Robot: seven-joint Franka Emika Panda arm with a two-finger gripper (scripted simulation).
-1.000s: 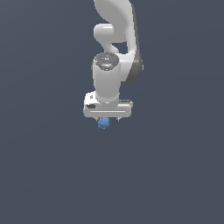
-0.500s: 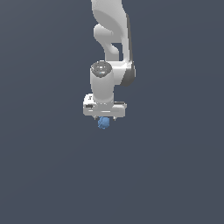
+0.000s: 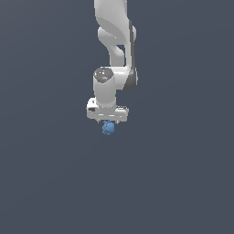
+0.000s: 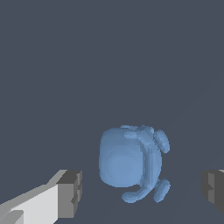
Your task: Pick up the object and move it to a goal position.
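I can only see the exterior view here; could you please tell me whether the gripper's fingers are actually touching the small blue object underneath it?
Observer: No. In the wrist view the tiny bright-blue lumpy object sits between the two grey finger pads with a clear gap on each side.
Operator: Thank you. Is the white robot gripper open, then?
Observer: Yes, the gripper is open; its pads stand wide apart, well outside the object's width.
Operator: And what does the object look like up close?
Observer: One side is a smooth rounded block; the other carries small lobes and a curved band, which the exterior view blurs into one blob.
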